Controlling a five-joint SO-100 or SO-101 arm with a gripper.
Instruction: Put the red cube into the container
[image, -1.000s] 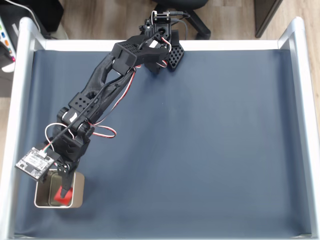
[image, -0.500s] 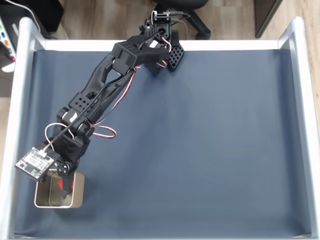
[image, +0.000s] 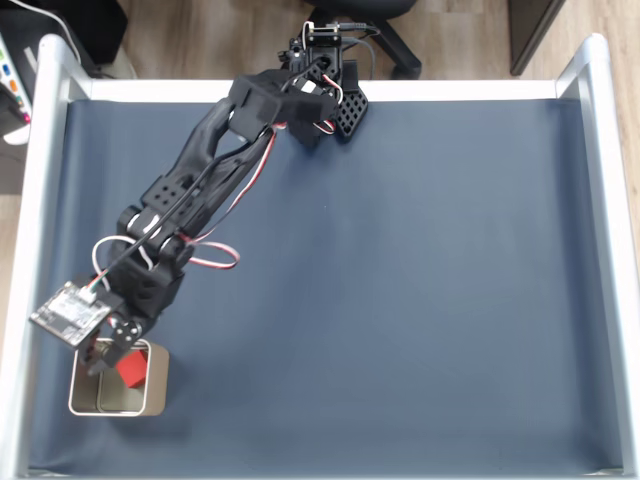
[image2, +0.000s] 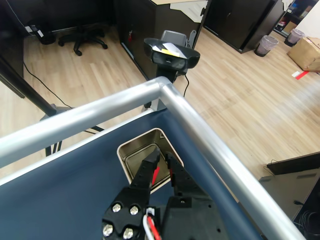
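hand (image: 118, 366): shut on nothing | arm stretched over container (image: 115, 402)

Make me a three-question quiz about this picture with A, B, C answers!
1. In the fixed view, where on the blue mat is the container?
A. Top right corner
B. Middle
C. Bottom left corner

2. What colour is the cube?
A. Red
B. Green
C. Yellow

3. How is the container?
A. Tipped over
B. Upright and open
C. Shut with a lid

Answers:
1 C: the container sits in the bottom left corner of the blue mat.
2 A: the red cube is bright red.
3 B: the wrist view looks down into its open top.
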